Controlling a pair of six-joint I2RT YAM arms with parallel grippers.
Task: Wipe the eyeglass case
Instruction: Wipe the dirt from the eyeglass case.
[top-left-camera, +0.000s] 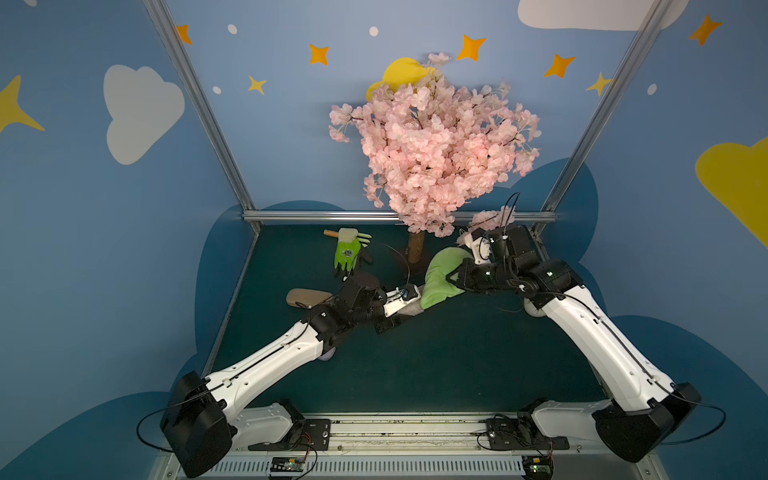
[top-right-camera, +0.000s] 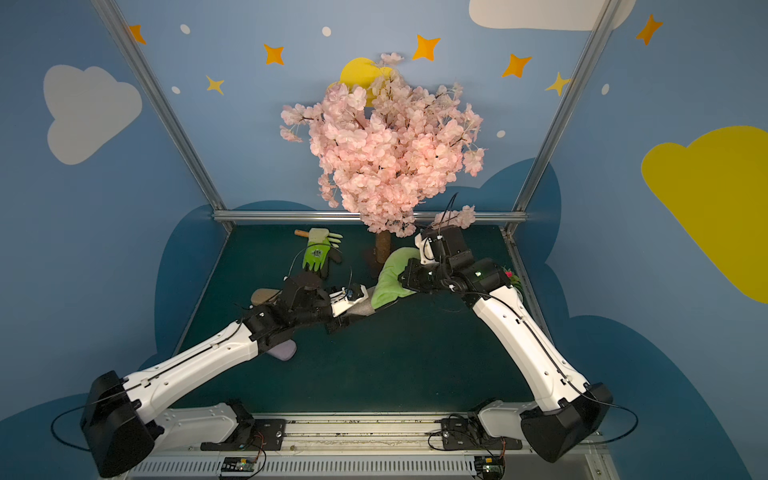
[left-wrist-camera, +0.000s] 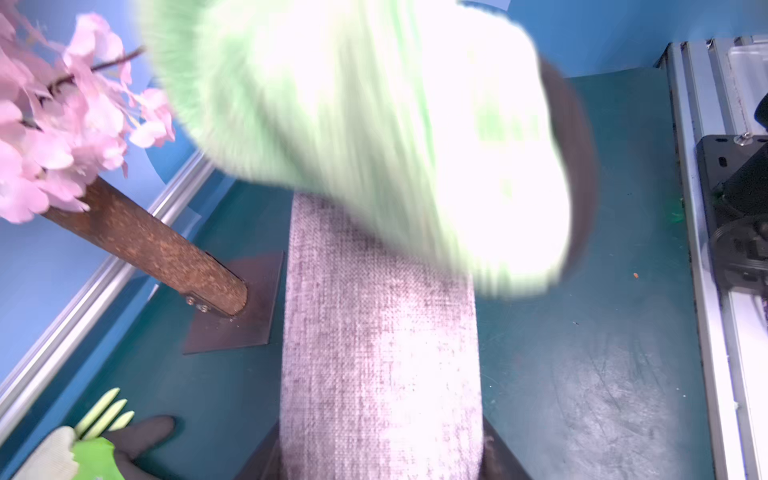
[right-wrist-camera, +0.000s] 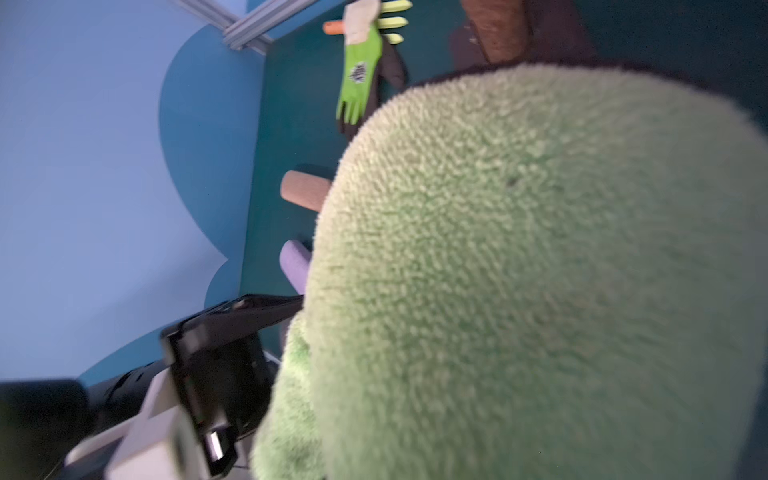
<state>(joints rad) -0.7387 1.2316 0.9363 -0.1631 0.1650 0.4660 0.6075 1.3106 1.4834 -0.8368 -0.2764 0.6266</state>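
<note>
Now L gripper (left-wrist-camera: 378, 461) clamps 1 grey case (left-wrist-camera: 378, 332), R gripper (top-left-camera: 457, 277) pinches 1 green cloth (top-left-camera: 436, 286) over it; 1 tan case (top-left-camera: 307, 296), 1 lilac case (top-right-camera: 284, 349), 1 glove (top-left-camera: 348, 253) lie aside.

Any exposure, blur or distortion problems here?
Left wrist view: the fluffy green cloth is blown out to white and motion-smeared, with glare washing the grey woven eyeglass case. Right wrist view: the cloth crowds the frame, dim and soft. In both top views, wide-angle distortion splays the aluminium frame posts.
</note>
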